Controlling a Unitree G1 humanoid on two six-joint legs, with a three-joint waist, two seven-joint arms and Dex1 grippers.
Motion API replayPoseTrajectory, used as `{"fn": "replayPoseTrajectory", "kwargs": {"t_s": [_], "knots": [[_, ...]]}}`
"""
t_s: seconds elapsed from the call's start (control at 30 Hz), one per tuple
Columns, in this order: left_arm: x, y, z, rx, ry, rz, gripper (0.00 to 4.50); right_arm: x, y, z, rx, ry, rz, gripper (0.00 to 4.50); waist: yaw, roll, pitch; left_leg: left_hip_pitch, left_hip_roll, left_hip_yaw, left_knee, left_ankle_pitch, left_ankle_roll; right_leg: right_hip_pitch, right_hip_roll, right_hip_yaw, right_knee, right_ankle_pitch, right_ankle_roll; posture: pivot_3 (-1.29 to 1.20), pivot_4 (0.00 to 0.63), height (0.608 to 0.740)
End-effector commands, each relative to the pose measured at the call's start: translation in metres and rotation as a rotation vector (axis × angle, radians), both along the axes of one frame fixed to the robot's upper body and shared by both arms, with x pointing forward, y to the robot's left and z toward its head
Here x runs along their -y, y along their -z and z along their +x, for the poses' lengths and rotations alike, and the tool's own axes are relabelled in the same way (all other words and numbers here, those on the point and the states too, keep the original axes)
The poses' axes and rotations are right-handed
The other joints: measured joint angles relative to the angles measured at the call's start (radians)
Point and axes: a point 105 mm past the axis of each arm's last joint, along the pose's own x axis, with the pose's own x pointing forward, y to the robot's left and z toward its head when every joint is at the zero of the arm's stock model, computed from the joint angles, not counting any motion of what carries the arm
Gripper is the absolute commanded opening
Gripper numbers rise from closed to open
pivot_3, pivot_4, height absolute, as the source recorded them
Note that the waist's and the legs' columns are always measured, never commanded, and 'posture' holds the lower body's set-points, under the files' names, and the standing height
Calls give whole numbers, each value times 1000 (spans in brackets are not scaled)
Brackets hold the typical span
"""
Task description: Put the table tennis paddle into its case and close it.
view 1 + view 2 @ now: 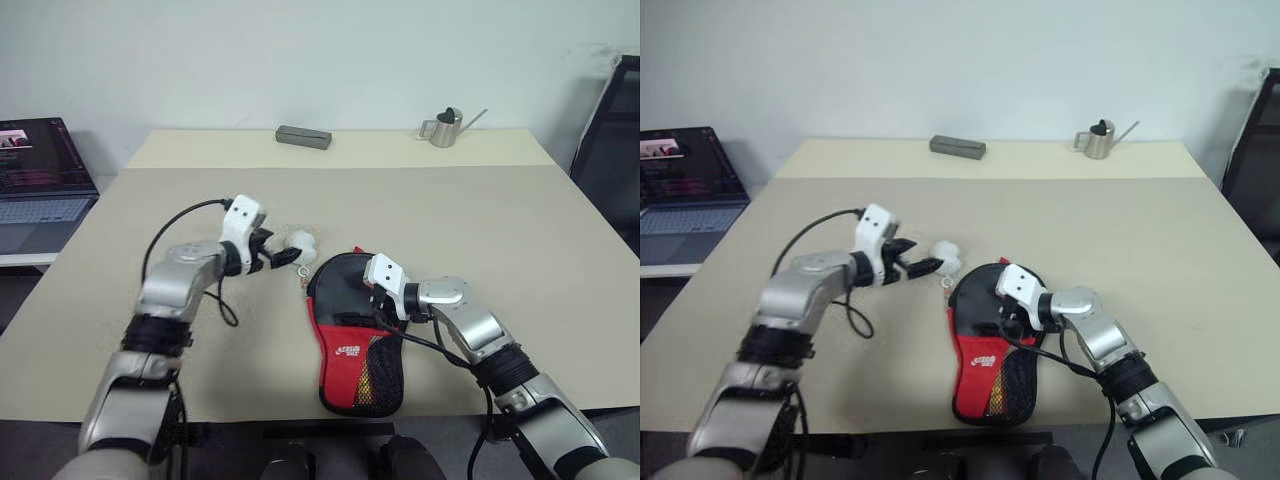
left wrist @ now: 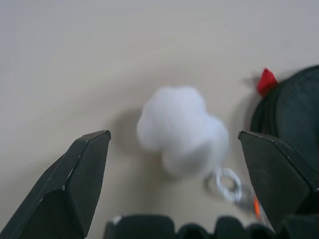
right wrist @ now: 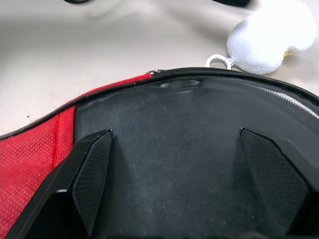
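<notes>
My left end effector (image 1: 283,254) hangs spread just beside the case's (image 1: 352,340) white charm (image 2: 180,128), ready to pull the zip. My right end effector (image 1: 372,300), also spread, rests over the case; the paddle (image 3: 189,164) lies inside.

Even, soft indoor light with faint shadows; the white charm (image 2: 182,129) is blurred, out of focus.

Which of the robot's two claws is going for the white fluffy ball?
The left gripper: its open fingers frame the white fluffy ball on the table. The right gripper hangs open over the black case instead.
</notes>
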Motion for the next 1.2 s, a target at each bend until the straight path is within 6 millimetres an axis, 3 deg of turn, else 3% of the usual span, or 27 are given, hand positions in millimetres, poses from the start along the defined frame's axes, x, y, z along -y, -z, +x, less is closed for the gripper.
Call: {"fn": "replayPoseTrajectory", "kwargs": {"t_s": [0.03, 0.2, 0.53, 0.63, 0.83, 0.97, 1.03, 1.2], "knots": [[3, -7, 16, 41, -8, 17, 4500, 0, 19, -5, -49, 6, -61, 4375, -7, 0, 0, 0, 0, 0, 0, 0, 0, 0, 0, 0, 0, 0, 0, 0, 150, 740], [12, 9, 25, -9, -5, 12, 4500, -2, 18, -7, -46, 12, -54, 4375, -15, 0, 0, 0, 0, 0, 0, 0, 0, 0, 0, 0, 0, 0, 0, 0, 150, 740], [16, 41, 16, -129, 44, 9, 4500, -2, 14, -7, -41, 41, -33, 4375, -17, 0, 0, 0, 0, -1, 0, 0, 0, 1, 0, 0, 0, 0, 0, 0, 150, 740], [18, 45, 14, -142, 57, 6, 3908, -3, 13, -7, -40, 45, -28, 4500, -17, 0, 0, 0, 0, -1, 0, 0, 0, 1, 0, -1, 0, 0, 0, 0, 150, 740], [17, 50, 4, -160, 97, 4, 1779, -6, 8, -4, -15, 74, -4, 4500, -17, 0, 0, 1, 0, -1, 0, 0, 0, 1, 0, -1, 0, 0, 0, 0, 150, 740], [12, 46, -2, -148, 110, 14, 642, -6, 14, -2, -67, 114, -14, 4500, -18, 0, 0, 1, 1, -1, 0, 0, 0, 1, 0, 0, 0, 0, 0, 0, 150, 740], [11, 41, 0, -129, 111, 22, 399, -4, 20, -2, -94, 128, -38, 4500, -19, 0, 0, 2, 1, -1, 0, 0, 0, 1, 0, 0, 0, 0, 0, 0, 150, 740], [19, 23, 11, -70, 127, 25, 393, 3, 34, 0, -146, 185, -87, 4500, -18, 0, 0, 2, 1, -2, 0, 0, 0, 2, 0, -1, 0, 0, 0, 0, 150, 740]]}}
